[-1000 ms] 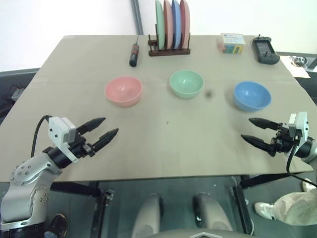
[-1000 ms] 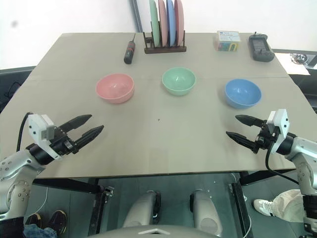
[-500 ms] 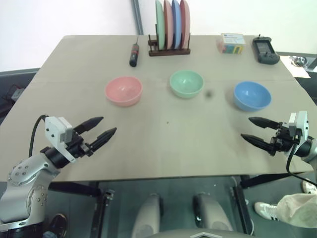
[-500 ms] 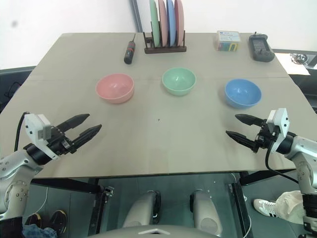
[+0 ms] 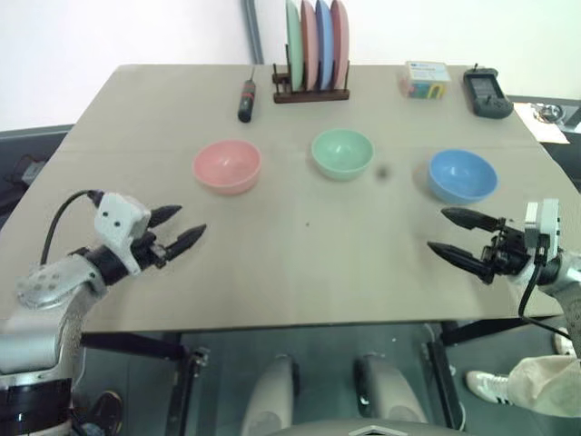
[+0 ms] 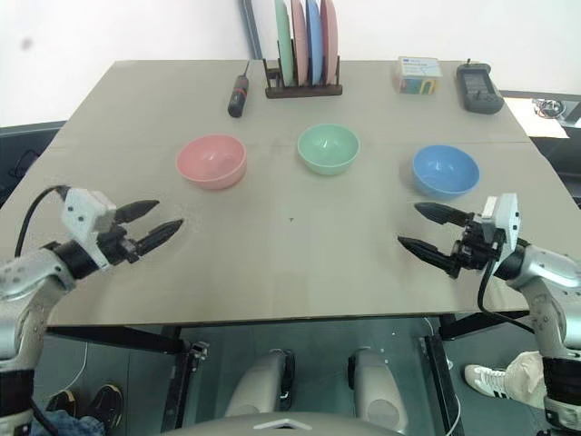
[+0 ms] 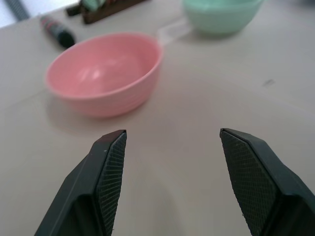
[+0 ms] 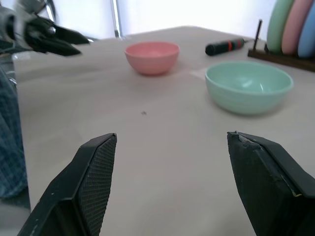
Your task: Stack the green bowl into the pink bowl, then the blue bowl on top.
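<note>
Hovering over the surface (image 5: 300, 263), our left gripper (image 5: 181, 231) and right gripper (image 5: 454, 234) hold jaws spread, empty. We see the pink bowl (image 5: 227, 165), green bowl (image 5: 342, 153) and blue bowl (image 5: 462, 174) apart.

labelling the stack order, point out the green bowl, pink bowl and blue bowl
green bowl (image 5: 342, 152), left eye view, inside hollow
pink bowl (image 5: 227, 164), left eye view, inside hollow
blue bowl (image 5: 462, 173), left eye view, inside hollow
</note>
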`<action>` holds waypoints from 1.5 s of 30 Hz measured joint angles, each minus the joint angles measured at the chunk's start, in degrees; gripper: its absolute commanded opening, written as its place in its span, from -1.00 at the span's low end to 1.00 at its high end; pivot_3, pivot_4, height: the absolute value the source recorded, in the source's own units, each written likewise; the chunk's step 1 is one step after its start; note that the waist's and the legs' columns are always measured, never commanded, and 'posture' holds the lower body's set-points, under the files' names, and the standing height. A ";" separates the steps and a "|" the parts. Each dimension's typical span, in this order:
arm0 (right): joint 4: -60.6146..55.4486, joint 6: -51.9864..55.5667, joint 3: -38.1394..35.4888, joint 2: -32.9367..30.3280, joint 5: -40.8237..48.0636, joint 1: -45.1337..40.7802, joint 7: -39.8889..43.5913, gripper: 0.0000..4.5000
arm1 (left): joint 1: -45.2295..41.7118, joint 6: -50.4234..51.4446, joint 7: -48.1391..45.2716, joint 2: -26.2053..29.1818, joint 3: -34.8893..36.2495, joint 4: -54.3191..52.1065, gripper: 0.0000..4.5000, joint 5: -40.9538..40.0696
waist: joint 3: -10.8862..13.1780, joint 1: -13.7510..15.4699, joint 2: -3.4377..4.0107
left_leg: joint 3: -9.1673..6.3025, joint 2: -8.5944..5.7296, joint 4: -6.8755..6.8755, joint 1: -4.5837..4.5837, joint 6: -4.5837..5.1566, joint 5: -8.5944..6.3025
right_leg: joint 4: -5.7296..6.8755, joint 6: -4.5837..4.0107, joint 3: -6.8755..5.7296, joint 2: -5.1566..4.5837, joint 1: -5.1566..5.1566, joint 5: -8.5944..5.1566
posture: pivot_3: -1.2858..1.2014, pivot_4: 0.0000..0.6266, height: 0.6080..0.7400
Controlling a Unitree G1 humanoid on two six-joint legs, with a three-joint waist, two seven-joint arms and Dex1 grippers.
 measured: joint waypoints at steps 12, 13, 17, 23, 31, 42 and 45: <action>-4.97 1.46 4.06 4.09 0.75 -3.18 -4.99 0.66 | -28.60 -10.30 1.88 -4.26 -18.72 19.21 0.44 16.49 | -0.01 1.05 -0.02 | -0.05 -0.06 0.00 -0.08 0.00 0.00 | -0.02 0.03 -0.04 -0.01 -0.01 0.27 | 0.03 -0.52 1.00; -4.95 1.42 4.08 4.09 0.71 -3.16 -5.02 0.66 | -30.05 -11.00 1.77 -5.12 -19.82 21.25 0.44 17.20 | -0.01 1.07 -0.02 | -0.05 -0.06 0.00 -0.08 0.00 0.00 | -0.01 0.03 -0.04 -0.01 -0.01 0.27 | 0.03 -0.52 1.00; -4.91 0.93 4.00 4.05 0.61 -3.10 -5.22 0.66 | -35.47 -14.24 1.60 -7.56 -23.45 30.19 0.44 20.91 | 0.00 1.01 -0.02 | -0.08 -0.07 0.00 -0.09 0.00 0.00 | 0.00 0.03 -0.06 0.00 -0.02 0.27 | 0.03 -0.52 1.00; -4.94 0.67 3.11 3.92 0.54 -2.32 -5.95 0.66 | -41.56 -17.86 1.66 -9.82 -26.70 40.85 0.44 25.08 | 0.00 1.16 -0.03 | -0.11 -0.09 0.02 -0.11 0.00 0.00 | 0.01 0.04 -0.09 0.00 -0.01 0.27 | 0.03 -0.52 1.00; -4.95 0.12 2.80 3.90 0.46 -1.36 -6.31 0.67 | -45.75 -19.84 0.13 -11.53 -27.32 47.73 -0.72 26.76 | 0.00 1.06 -0.03 | -0.13 -0.09 0.02 -0.12 0.00 0.00 | 0.02 0.04 -0.10 0.00 -0.01 0.27 | 0.03 -0.52 1.00; -4.87 -0.47 2.71 3.71 0.17 -1.30 -6.30 0.67 | -45.67 -15.41 -4.55 -11.71 -27.68 43.93 -0.97 26.69 | 0.00 1.14 -0.04 | -0.16 -0.09 0.03 -0.15 0.00 0.00 | 0.03 0.04 -0.13 -0.01 -0.01 0.27 | 0.03 -0.52 1.00; -4.74 -0.46 2.84 3.62 0.12 -1.54 -6.25 0.67 | -42.21 -12.66 -9.83 -12.67 -28.32 30.82 -0.97 23.19 | 0.00 1.22 -0.04 | -0.16 -0.10 0.03 -0.18 0.00 0.01 | 0.01 0.03 -0.12 -0.03 -0.01 0.28 | 0.03 -0.52 1.00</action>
